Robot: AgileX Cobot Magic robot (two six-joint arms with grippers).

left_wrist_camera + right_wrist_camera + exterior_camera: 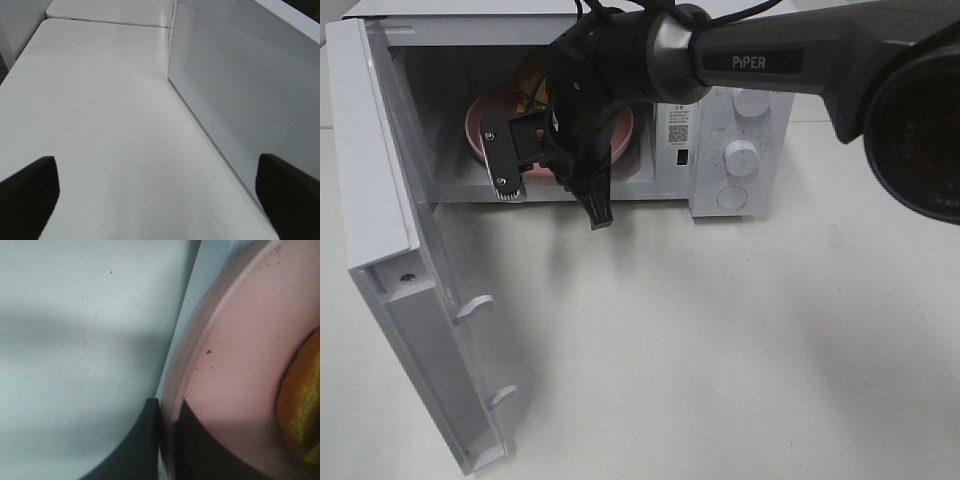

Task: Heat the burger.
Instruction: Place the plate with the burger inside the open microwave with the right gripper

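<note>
The burger (529,84) lies on a round pink plate (480,128) inside the open microwave (740,110); only a scrap of bun and lettuce shows behind the arm. In the right wrist view the burger (302,405) is an orange-brown edge on the pink plate (240,355). My right gripper (520,172) reaches into the cavity from the right. Close up, my right gripper (169,406) is shut on the plate's near rim. My left gripper (160,200) stands open over bare table beside the outer face of the door, holding nothing.
The microwave door (395,250) hangs wide open to the left, with two latch hooks (475,308) on its inner edge. The door's outer panel (240,100) is close beside the left gripper. Control knobs (742,157) sit on the microwave's right. White table (720,350) lies in front.
</note>
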